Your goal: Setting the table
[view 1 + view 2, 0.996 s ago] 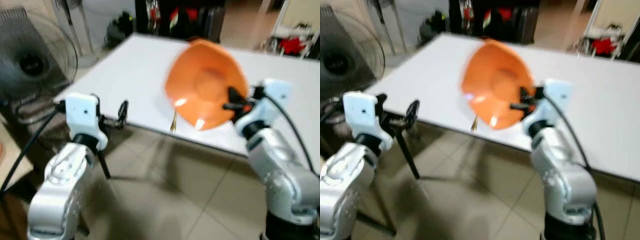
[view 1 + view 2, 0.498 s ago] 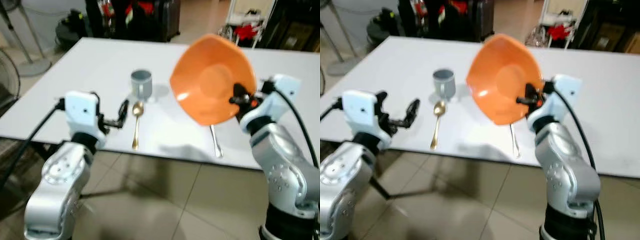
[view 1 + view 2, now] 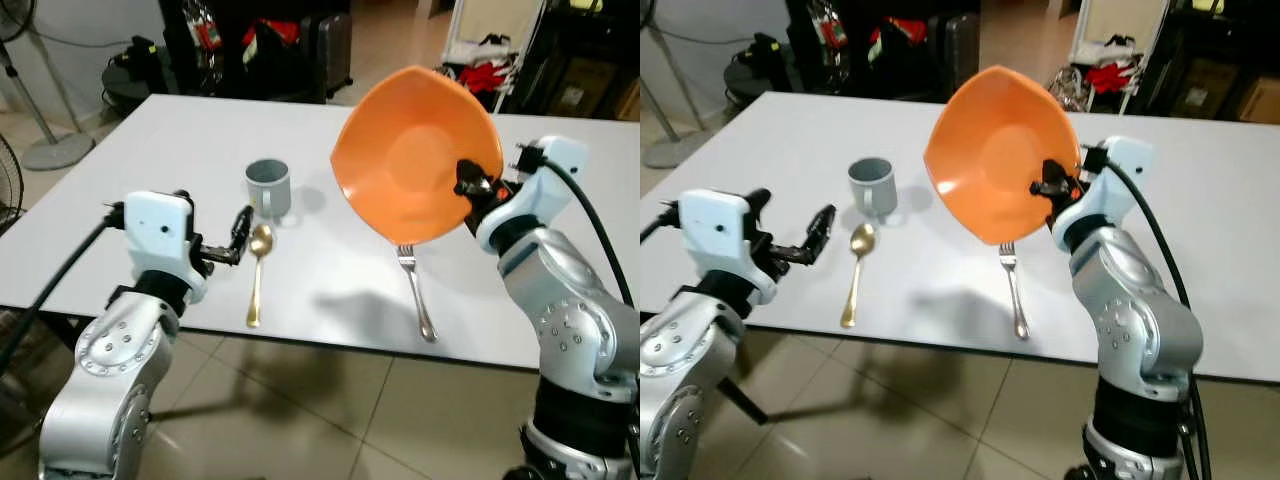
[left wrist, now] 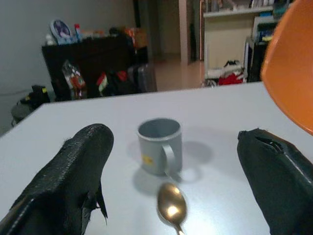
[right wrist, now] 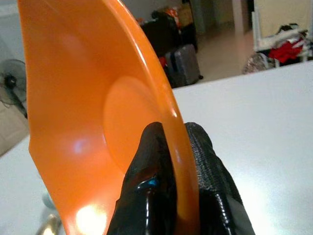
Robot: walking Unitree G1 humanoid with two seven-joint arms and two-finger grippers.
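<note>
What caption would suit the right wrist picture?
Right tool pinching the rim of a tilted orange plate above the white table.

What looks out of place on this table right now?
The orange plastic plate is not lying on the white table: the right gripper holds it by the rim, steeply tilted, above the silver fork. Nothing looks spilled or damaged.

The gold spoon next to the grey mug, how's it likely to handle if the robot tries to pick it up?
The gold metal spoon looks stiff and probably light. It lies flat on the smooth white table, so the open left gripper could struggle to get under it. Its glossy finish suggests that it may slide when nudged.
</note>
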